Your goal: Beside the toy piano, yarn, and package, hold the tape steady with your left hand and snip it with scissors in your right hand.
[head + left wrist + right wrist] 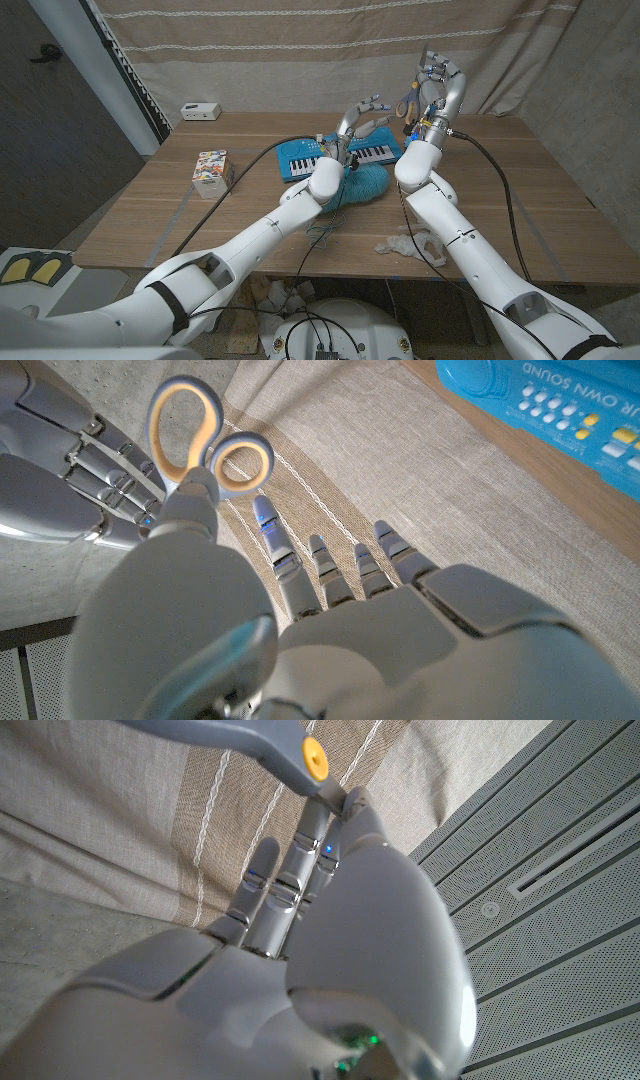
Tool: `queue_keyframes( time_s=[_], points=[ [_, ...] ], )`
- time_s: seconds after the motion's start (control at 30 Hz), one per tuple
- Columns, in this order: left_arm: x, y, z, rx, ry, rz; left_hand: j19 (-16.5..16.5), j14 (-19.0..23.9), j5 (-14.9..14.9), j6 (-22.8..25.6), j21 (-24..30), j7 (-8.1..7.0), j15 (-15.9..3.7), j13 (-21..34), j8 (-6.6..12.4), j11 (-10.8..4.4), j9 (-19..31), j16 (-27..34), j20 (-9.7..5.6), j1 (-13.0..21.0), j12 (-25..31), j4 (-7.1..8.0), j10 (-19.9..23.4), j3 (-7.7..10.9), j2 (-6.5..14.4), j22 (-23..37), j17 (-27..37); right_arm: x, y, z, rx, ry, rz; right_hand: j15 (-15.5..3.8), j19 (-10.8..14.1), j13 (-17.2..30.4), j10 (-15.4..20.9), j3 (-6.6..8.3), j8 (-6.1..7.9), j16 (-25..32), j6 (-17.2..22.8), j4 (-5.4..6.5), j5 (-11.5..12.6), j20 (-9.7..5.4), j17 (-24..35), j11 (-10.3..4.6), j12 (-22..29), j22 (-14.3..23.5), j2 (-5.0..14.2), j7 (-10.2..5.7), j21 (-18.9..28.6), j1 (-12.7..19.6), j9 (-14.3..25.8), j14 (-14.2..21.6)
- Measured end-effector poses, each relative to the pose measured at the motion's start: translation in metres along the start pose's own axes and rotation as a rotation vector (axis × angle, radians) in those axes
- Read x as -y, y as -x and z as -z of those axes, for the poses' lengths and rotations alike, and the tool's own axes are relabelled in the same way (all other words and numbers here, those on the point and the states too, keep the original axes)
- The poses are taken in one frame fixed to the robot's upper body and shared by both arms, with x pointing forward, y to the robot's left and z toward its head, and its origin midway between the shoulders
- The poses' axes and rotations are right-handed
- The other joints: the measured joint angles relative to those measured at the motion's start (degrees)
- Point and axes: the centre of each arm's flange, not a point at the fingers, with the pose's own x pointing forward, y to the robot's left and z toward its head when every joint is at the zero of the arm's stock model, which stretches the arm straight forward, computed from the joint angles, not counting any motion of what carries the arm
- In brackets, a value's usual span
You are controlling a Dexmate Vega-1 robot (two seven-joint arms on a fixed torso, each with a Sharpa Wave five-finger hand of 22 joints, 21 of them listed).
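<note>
Item: tape-snipping task, state judged as early, cut not yet made. Right hand (pixel 440 82): raised above the far side of the wooden table (pixel 150 215), gripping the scissors (pixel 410 103) with grey blades and orange-lined handle loops; in the right wrist view the blades run past the fingertips with the orange pivot screw showing against the curtain. Left hand (pixel 362 118): lifted over the toy piano (pixel 300 160), fingers spread and apart, holding nothing that the left wrist view shows. Tape: cannot be made out in any view, so its place is unknown; nothing is being held steady between the hands. Yarn (pixel 365 185): teal fluffy mass just in front of the piano, touching it, with a thin strand trailing toward the near table edge. Package (pixel 211 170): small colourful printed box, standing well apart to the left of the piano. Remaining, by judgement: find and take up the tape with the left hand, bring the scissors to it, snip. Legible writing: on the blue piano casing in the left wrist view, "R OWN SOUND", start cut off; package print too small to read
</note>
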Motion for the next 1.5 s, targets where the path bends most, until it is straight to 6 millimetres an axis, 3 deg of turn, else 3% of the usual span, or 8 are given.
queue_keyframes(
  time_s=[1.5],
  points=[
    [0.029,-0.005,0.002,0.017,-0.027,-0.016,0.9,1.5,0.8,1.6,0.2,1.13,-0.10,0.0,-0.24,-0.71,0.0,0.3,0.31,-0.2,0.0,0.49,1.3,-2.02,-0.2,0.0,0.0,-0.001,0.003,-0.003,0.014,0.016,0.003,0.00,0.0,-0.3,0.0,-0.02,-0.44,-0.1,0.0,0.02,0.0,0.00,-0.5,0.02,0.2,0.0,0.00,0.00,2.0,0.0,0.0,0.0]
  ],
)
